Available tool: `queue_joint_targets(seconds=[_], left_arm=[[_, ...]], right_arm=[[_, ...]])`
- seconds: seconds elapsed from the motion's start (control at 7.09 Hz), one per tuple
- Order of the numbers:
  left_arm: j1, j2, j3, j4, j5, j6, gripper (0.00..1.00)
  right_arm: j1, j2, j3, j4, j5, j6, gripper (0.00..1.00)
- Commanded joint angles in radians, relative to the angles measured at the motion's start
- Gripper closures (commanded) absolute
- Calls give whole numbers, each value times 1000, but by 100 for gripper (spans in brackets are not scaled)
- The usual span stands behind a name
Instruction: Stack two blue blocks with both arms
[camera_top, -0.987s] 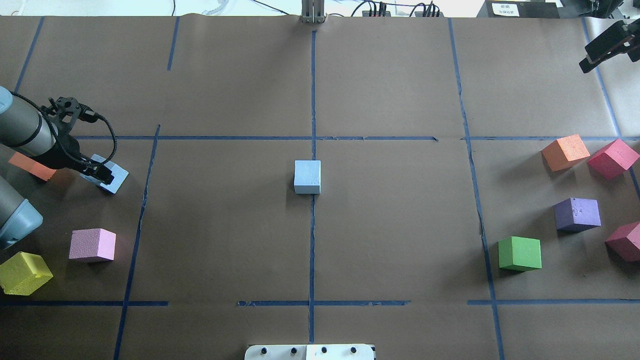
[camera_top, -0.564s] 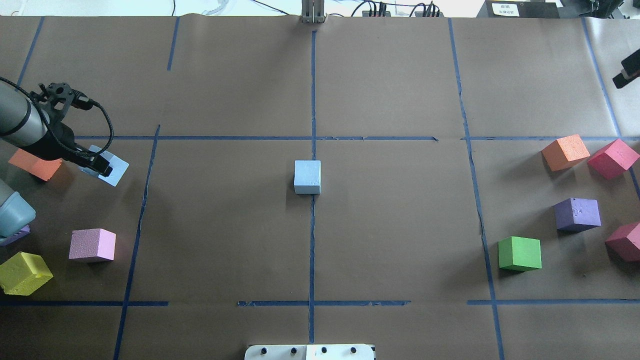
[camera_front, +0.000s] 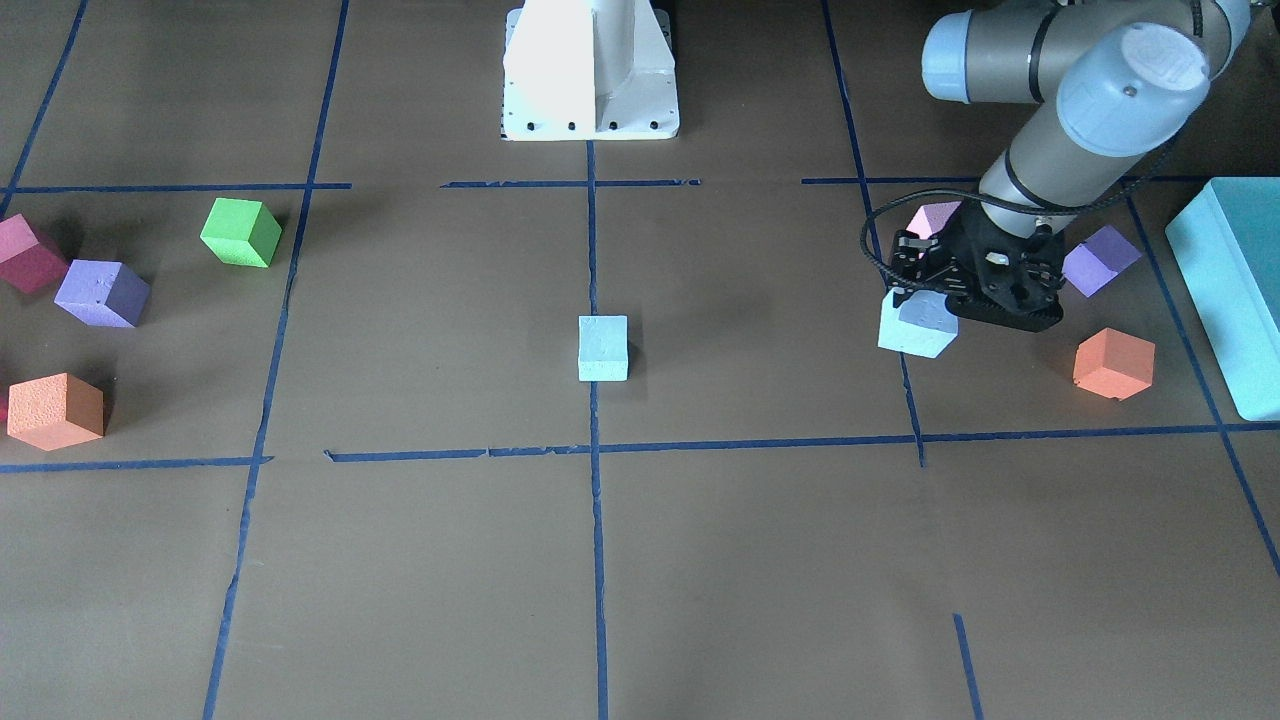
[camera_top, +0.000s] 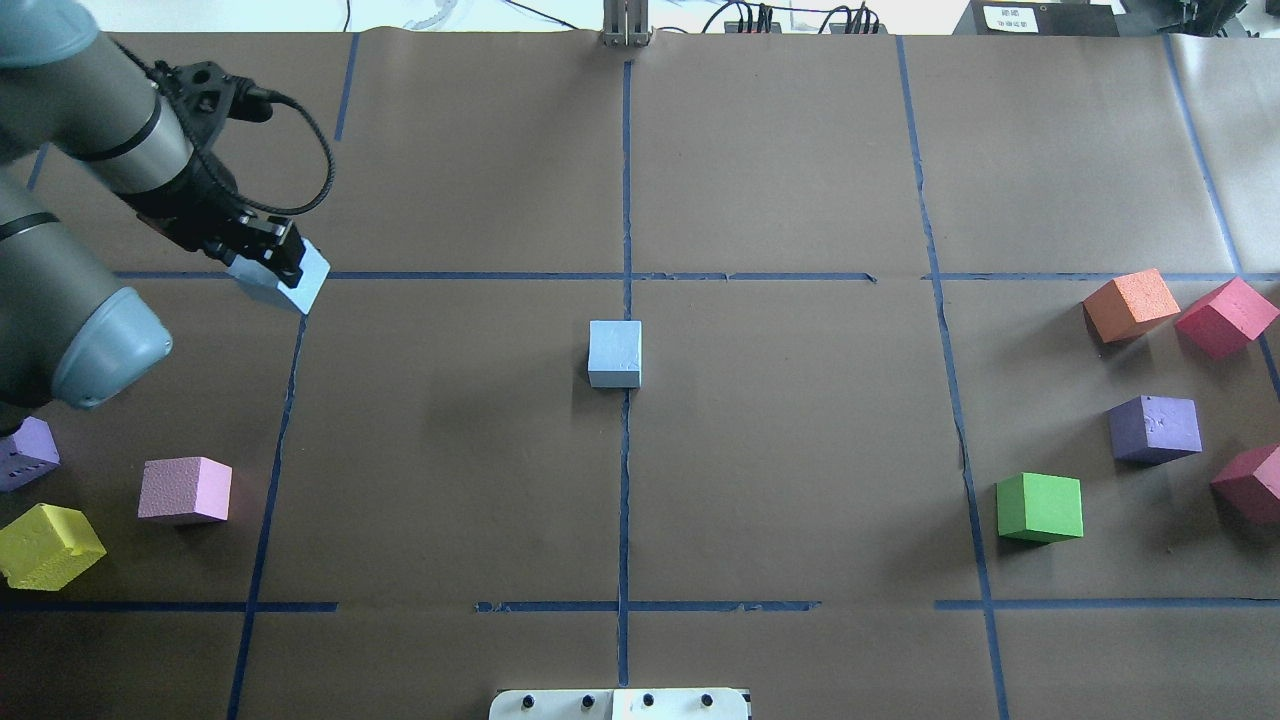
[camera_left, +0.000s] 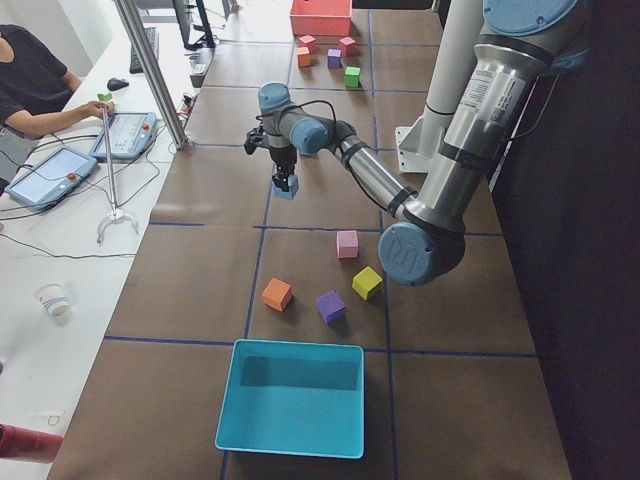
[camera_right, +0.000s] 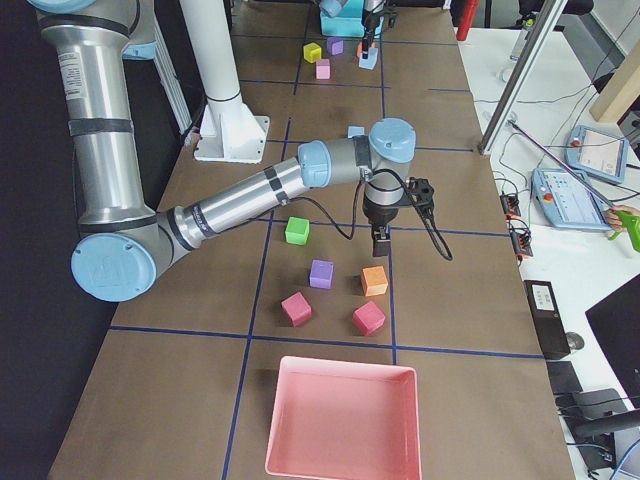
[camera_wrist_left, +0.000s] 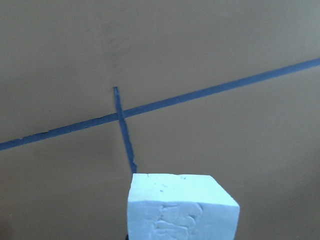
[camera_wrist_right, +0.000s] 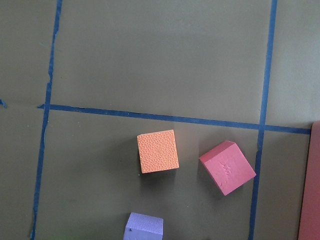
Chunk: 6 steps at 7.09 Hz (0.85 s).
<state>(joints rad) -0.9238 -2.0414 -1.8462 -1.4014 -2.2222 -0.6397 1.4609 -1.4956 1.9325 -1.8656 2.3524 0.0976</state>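
Note:
One blue block (camera_top: 614, 352) sits on the table's centre line; it also shows in the front view (camera_front: 603, 347). My left gripper (camera_top: 272, 262) is shut on the second blue block (camera_top: 300, 282) and holds it above the table, over a tape crossing. This held block also shows in the front view (camera_front: 915, 327), the exterior left view (camera_left: 286, 189) and the left wrist view (camera_wrist_left: 182, 209). My right gripper (camera_right: 381, 240) shows only in the exterior right view, above the orange and purple cubes; I cannot tell whether it is open or shut.
Pink (camera_top: 185, 489), yellow (camera_top: 48, 545) and purple (camera_top: 25, 452) cubes lie at the left. An orange cube (camera_front: 1113, 362) and a teal bin (camera_front: 1230, 290) are near the left arm. Green (camera_top: 1040, 507), purple (camera_top: 1154, 428), orange (camera_top: 1130, 304) and red (camera_top: 1226, 317) cubes lie at the right.
My left gripper has lifted the blue block and carried it away from the robot and toward the table's centre. The right gripper has left the overhead view.

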Motion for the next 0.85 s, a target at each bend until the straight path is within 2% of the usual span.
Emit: queue_joint_targets(seconds=[0.0,0.14,0.42,0.56,0.71], left_arm=[[104,-226,110,39,4,-231,95],[144,-340,193,39,6,-312,95],[184,-416,263,-11,39,-415,95],[204,-460,334,-57,41,-454,95],[226,-494,393,-73,55,-474,95]], right_arm=[[42,-131,-21,146,4,-34,0],[53,-197,-48,211,7,-105,0],[71,-259,-70,262,4,-118,0],[90,-285,-91,331,5,-111,0],[104,-287,-90,341,11,-107,0]])
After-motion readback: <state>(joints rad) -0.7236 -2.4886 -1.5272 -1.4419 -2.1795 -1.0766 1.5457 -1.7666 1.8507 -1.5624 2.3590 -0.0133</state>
